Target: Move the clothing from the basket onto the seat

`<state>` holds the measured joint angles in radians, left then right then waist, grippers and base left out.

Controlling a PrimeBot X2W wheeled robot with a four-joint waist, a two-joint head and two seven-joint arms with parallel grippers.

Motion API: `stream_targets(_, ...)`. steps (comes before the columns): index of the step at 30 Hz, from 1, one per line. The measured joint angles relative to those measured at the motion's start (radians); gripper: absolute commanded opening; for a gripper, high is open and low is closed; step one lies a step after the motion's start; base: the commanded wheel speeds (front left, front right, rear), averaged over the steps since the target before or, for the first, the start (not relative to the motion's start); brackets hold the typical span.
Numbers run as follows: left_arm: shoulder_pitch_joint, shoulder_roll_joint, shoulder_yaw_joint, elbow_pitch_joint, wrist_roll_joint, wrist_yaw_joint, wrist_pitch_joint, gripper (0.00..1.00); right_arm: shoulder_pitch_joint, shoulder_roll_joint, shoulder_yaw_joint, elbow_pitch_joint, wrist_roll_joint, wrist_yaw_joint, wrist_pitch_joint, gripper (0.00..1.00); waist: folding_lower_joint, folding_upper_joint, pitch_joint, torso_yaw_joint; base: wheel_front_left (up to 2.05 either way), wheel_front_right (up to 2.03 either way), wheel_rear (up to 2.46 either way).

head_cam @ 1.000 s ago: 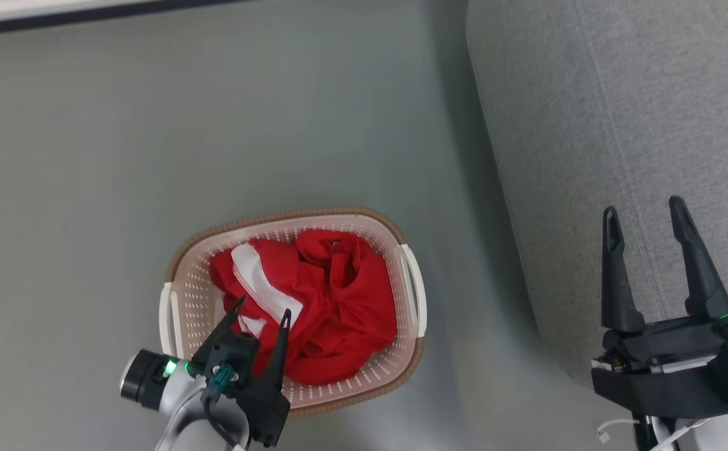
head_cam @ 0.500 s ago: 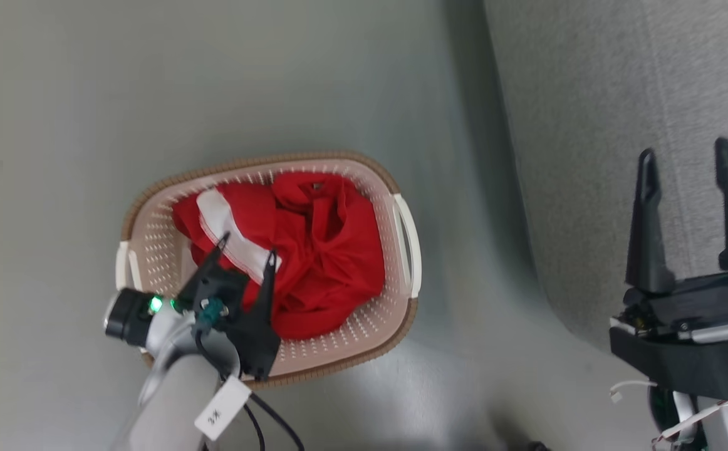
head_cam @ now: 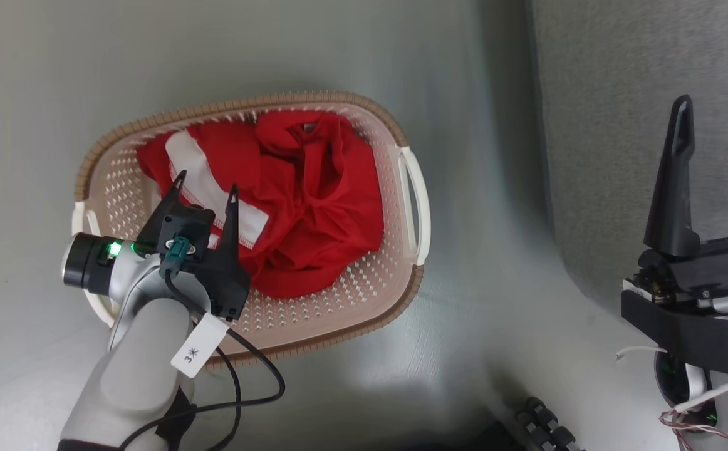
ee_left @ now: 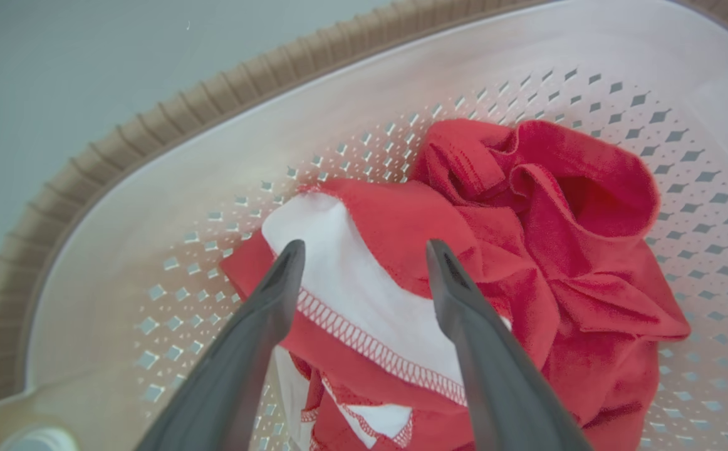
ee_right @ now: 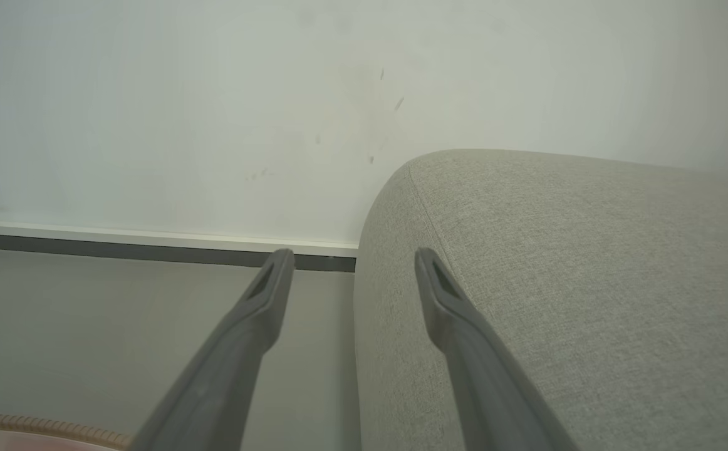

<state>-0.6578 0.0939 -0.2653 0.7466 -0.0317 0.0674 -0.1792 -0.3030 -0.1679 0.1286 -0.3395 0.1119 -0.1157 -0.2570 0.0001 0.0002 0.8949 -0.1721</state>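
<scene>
The clothing lies heaped in the basket, which stands on the floor. The seat is off at the basket's 3 o'clock, apart from it. The left gripper hangs over the heap's 9 o'clock side, fingers spread with nothing between them. In the left wrist view its tips straddle a white panel edged with red zigzag stitching; whether they touch the cloth I cannot tell. The right gripper is spread as well and empty, held over the seat's near edge.

The fabric looks light and limp. It will probably offer no resistance to the fingers, but it should sag and trail once raised. The garments lie crumpled together, so lifting one may drag the other along. A single flat layer could slip out of a pinch. The better hold is likely a thick raised fold — the stitched ridge under the tips, or the bunched roll at the heap's 1 o'clock — taken deep between the fingers.
</scene>
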Motion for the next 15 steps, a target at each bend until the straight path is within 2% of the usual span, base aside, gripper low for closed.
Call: stream_targets(15, -0.080, 0.000, 0.002, 0.085, 0.056, 0.038, -0.022, 1.00, -0.035, 0.021, 0.012, 0.038, -0.007, 0.000, 0.000, 1.00, -0.0001, -0.0001, 0.068, 0.001, 0.00, 0.00, 0.00)
